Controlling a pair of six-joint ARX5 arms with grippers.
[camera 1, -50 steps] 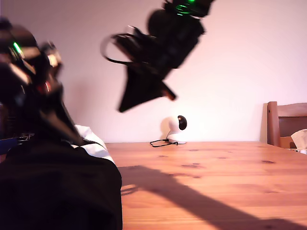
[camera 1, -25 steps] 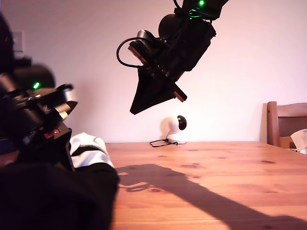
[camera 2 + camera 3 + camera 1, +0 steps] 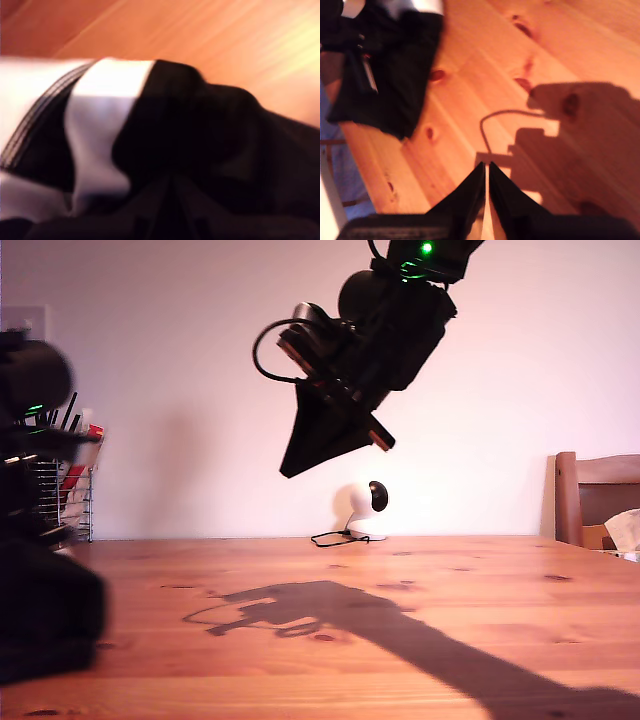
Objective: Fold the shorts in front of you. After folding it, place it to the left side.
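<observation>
My second hand point(image 3: 486, 175) hangs closed and empty; first hand's state unclear above crumpled black-and-white shorts point(image 3: 200, 150).

A wooden tabletop point(image 3: 450, 590) of warm orange-brown planks with dark knots fills the lower part of the exterior view. At its far edge, by the plain white wall point(image 3: 180, 390), stands a small white round device with a black face point(image 3: 365, 506), and a thin black cable point(image 3: 330, 537) lies beside it. At the exterior view's left is a wire rack point(image 3: 68, 500) holding dark and red items. At the exterior view's right stands a brown wooden chair point(image 3: 595, 495).
</observation>
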